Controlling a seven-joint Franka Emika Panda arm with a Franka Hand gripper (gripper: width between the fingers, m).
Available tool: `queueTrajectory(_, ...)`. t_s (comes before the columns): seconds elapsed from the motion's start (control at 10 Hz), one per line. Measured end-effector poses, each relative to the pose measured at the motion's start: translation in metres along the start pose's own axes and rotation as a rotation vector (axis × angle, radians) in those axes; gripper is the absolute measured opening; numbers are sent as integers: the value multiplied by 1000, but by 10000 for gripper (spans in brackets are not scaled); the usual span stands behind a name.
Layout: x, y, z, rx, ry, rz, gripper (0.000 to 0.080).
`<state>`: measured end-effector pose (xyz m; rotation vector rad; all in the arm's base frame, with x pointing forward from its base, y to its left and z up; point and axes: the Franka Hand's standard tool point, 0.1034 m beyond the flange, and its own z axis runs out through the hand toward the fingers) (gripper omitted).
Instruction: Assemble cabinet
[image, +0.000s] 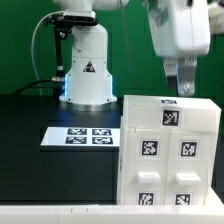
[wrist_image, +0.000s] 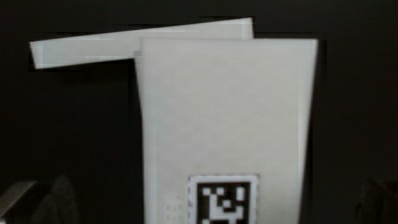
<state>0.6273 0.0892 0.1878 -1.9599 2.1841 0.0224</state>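
From the exterior view, we had the cabinet (image: 168, 150) standing upright on the worktop (image: 30, 165) toward the exterior view's right, our pincer (image: 184, 88) hanging directly above its top. In the wrist view, the cabinet's long axis ran straight away from us; fingers apart, gripping nothing.

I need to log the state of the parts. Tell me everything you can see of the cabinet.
The cabinet is the largest white piece, of matte plastic by its look. It stands on the black table at the exterior view's right, beside the marker board. Its near face carries several black-and-white square tags. The gripper hangs close above its top; contact cannot be told. The wrist view shows a white panel with one tag and a narrower white piece behind.
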Motion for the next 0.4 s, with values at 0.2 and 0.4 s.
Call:
queueTrajectory(0.2,-1,-1,-4,6,-3,-7,798)
queueTrajectory(0.4,-1,-1,-2,4,-2,-9,796)
